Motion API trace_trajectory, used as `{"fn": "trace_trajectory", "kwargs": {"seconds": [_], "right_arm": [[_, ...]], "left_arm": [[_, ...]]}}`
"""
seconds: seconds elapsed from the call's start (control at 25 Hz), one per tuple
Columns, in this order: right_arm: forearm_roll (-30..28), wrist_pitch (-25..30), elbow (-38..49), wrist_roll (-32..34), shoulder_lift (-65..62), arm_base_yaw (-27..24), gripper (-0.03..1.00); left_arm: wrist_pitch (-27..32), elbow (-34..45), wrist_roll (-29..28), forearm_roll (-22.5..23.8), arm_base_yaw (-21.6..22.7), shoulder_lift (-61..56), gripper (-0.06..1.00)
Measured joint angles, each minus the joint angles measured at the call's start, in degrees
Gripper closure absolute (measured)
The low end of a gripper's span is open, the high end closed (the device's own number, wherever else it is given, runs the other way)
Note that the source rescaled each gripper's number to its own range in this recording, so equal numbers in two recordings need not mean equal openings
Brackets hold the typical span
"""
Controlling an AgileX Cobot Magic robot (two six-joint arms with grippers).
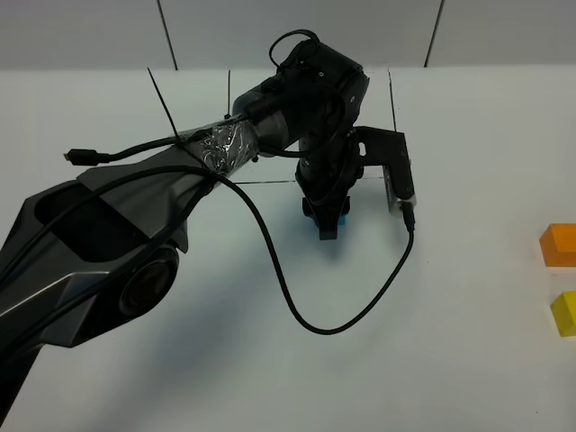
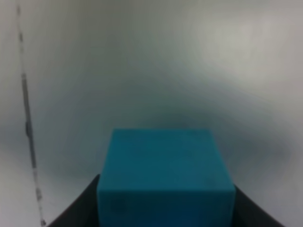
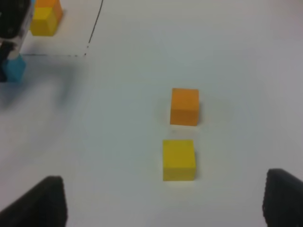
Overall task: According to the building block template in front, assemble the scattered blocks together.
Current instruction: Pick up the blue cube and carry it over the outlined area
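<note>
My left gripper [image 1: 329, 219] is shut on the light blue cube [image 1: 336, 221], low at the table's middle, just outside the template's black frame line [image 1: 393, 99]. The left wrist view shows that cube [image 2: 165, 175] between two dark fingers [image 2: 75, 213]. I cannot tell if it touches the table. The loose orange cube [image 3: 184, 106] and yellow cube [image 3: 179, 159] sit close together, apart from each other, in front of my open, empty right gripper [image 3: 161, 198]. They also show at the right edge, the orange cube [image 1: 560, 245] and the yellow cube [image 1: 565, 313]. The template [image 3: 45, 14] shows yellow, orange and blue cubes.
The left arm [image 1: 270, 126] and its black cable [image 1: 297, 310] hang over the middle of the white table [image 1: 468, 360] and hide the template from above. A thin black frame line [image 3: 94, 23] runs near the template.
</note>
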Motion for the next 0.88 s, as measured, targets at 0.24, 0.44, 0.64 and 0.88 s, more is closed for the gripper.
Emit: {"fn": "trace_trajectory", "kwargs": {"seconds": [0.24,0.44,0.64,0.88], "right_arm": [[0.0,0.0,0.0,0.0,0.0,0.0,0.26],[0.0,0.0,0.0,0.0,0.0,0.0,0.26],[0.0,0.0,0.0,0.0,0.0,0.0,0.26],[0.0,0.0,0.0,0.0,0.0,0.0,0.26]], "left_arm": [[0.0,1.0,0.7,0.0,0.0,0.0,0.94],[0.0,1.1,-0.6,0.0,0.1,0.1,0.94],[0.0,1.1,-1.5,0.2,0.1,1.4,0.94],[0.0,1.0,-1.5,0.2,0.1,1.6,0.94]]}}
